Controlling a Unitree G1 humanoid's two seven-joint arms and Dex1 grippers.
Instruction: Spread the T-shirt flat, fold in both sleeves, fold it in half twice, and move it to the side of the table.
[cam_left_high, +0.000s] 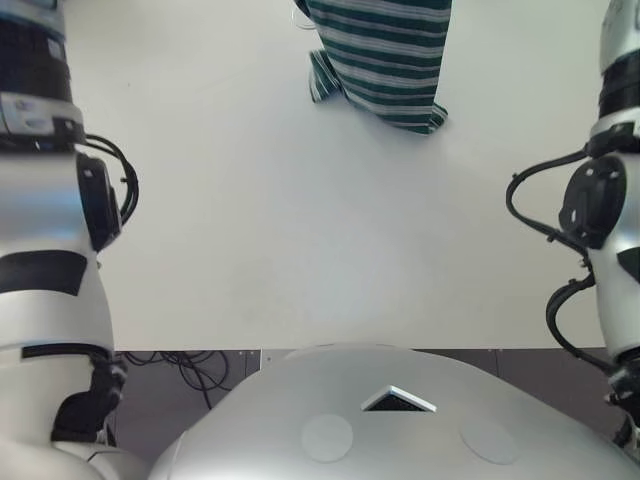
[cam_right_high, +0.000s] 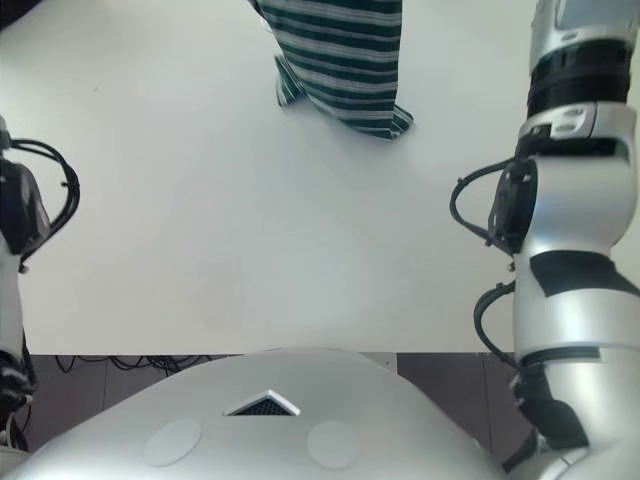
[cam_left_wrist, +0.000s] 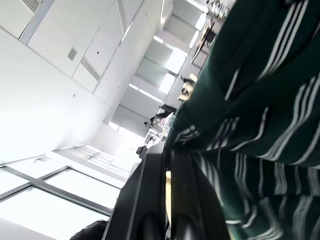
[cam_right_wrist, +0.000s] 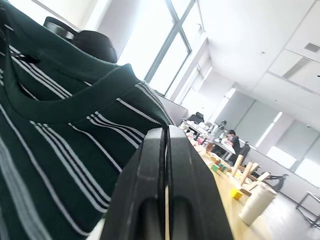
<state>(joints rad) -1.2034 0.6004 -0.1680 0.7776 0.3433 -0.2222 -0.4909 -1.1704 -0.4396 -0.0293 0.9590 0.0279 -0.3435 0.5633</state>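
Green-striped T-shirt (cam_left_high: 385, 60) (top cut off)

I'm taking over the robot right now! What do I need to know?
Left gripper: shut, seems to pinch the T-shirt.
Right gripper: shut, seems to pinch it near the collar.
T-shirt: hangs down over the far side of the table, with its lower end bunched on the tabletop.
Done: shirt lifted, nothing folded.
Left: spread it flat, fold in both sleeves, fold in half twice, move it to the side of the table.
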